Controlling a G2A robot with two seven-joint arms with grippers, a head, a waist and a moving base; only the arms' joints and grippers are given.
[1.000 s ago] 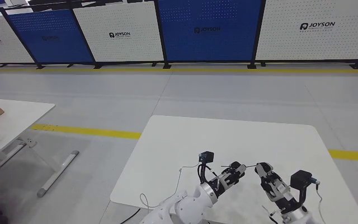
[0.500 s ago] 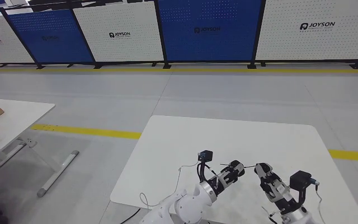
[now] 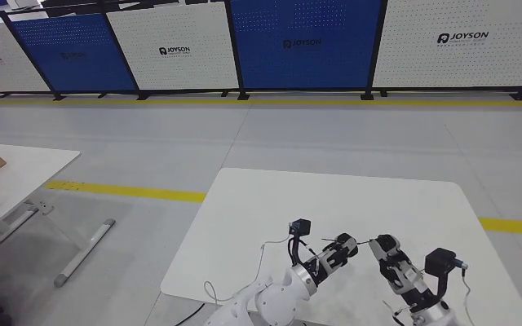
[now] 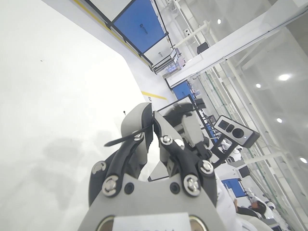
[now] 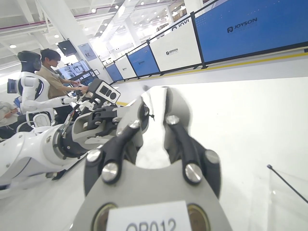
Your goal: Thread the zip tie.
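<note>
Left jaws clamped on zip tie (image 4: pixel 120 141), held above counter (image 3: pixel 326 196); right jaws apart, just beside. Step likely: right side letting go of tie and drawing away. Advice: open clear of strap, draw away only once tie is free of right jaws, avoid bending.

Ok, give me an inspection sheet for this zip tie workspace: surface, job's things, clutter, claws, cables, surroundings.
Surface: white table.
Job's things: black zip tie pinched in the left claw, tail sticking out.
Clutter: second zip tie lying on the table.
Claws: left claw shut on the tie; right claw open, close beside it.
Cables: thin cable looping off the left arm.
Surroundings: blue and white fence panels, yellow floor line.
</note>
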